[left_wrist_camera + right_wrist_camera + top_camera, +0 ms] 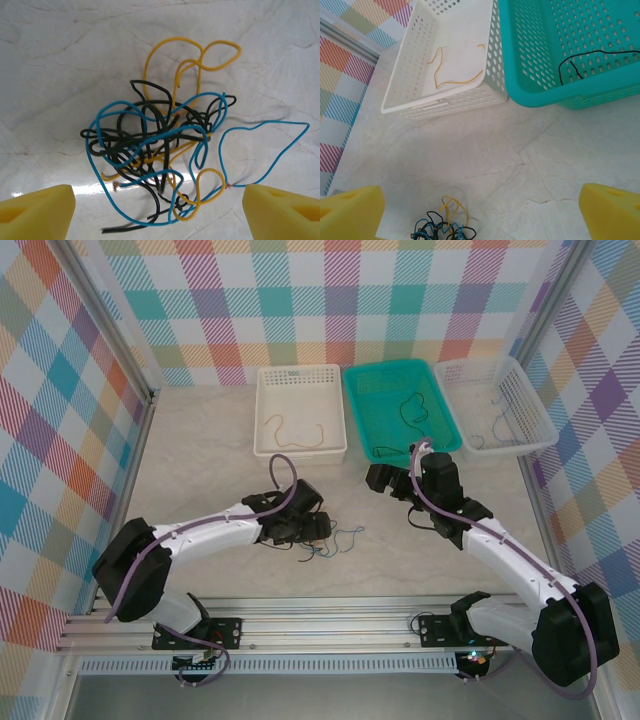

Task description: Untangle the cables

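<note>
A tangle of cables (160, 150), with blue, black and orange-yellow strands knotted together, lies on the pale marble tabletop. My left gripper (157, 200) hangs right over its near side, open, its yellow fingers (35, 210) wide apart on either side of the bundle and holding nothing. From above, the left gripper (305, 528) sits at the tangle (328, 540). My right gripper (385, 480) hovers open above bare table in front of the teal basket. Its wrist view has the tangle (445, 227) low and to the left of the right gripper (480, 205).
Three baskets line the back. The left white basket (300, 450) holds an orange cable (295, 430). The teal basket (352, 410) holds a black cable (410, 405). The right white basket (530, 410) holds a thin dark cable (497, 422). Checked walls enclose the table.
</note>
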